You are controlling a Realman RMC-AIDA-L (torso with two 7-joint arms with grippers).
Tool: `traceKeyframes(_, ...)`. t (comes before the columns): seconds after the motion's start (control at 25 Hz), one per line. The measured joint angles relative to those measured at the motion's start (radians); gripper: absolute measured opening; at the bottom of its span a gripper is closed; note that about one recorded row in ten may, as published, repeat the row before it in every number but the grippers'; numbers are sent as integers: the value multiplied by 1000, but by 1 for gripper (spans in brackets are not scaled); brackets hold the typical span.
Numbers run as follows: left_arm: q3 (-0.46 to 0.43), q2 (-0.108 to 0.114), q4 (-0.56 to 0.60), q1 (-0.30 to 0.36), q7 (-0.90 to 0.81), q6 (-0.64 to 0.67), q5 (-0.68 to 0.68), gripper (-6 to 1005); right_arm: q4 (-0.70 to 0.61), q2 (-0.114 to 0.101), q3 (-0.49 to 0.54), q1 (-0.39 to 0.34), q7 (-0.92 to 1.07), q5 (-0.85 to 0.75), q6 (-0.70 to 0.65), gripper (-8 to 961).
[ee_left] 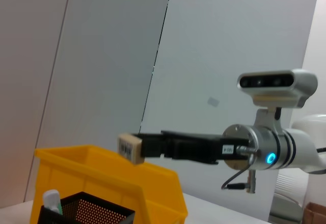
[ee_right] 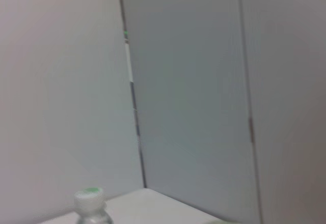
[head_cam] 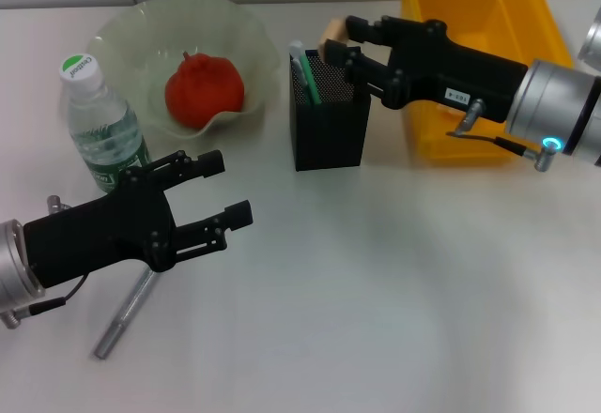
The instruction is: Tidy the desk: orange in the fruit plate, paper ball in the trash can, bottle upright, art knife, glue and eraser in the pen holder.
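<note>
Right gripper point(head_cam: 340, 45) holds the eraser point(head_cam: 333, 31) above the pen holder point(head_cam: 328, 122).

Eraser: small tan-beige block with faint dark markings on one face, pinched between the right fingertips over the holder's far rim; it does not touch the mesh. Pen holder: black square mesh cup, mid-tabletop toward the far edge, with a green-and-white item point(head_cam: 303, 70) standing in its left corner. Trash can point(head_cam: 488, 19), bright yellow, sits at the far right of the tabletop, just beside the holder. Orange point(head_cam: 204, 90) lies in the pale-green fruit plate point(head_cam: 122, 42) at the far left. Bottle point(head_cam: 98, 120) stands upright near the left edge. Left gripper point(head_cam: 231, 188) hovers at the near left, fingers spread, holding nothing, above a grey metal rod point(head_cam: 127, 312) lying on the tabletop.
</note>
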Motion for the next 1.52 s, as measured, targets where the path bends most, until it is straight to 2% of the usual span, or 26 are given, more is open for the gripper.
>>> traceKeyframes(0.08,0,-1,0,1,0,0,0,770,55,0,28,11,-40,2,7,408)
traceKeyframes(0.48,1,-1,0,-7,2,-1,1,769,130,2,42,42,-92,3,45,407)
traceKeyframes(1.16,2,-1,-1,-9,2,-1,0,769,165,2,30,87,-107,-3,63,408)
traceKeyframes(1.52,1,-1,-1,-11,2,-1,2,769,168,0,30,94,-109,-4,63,473)
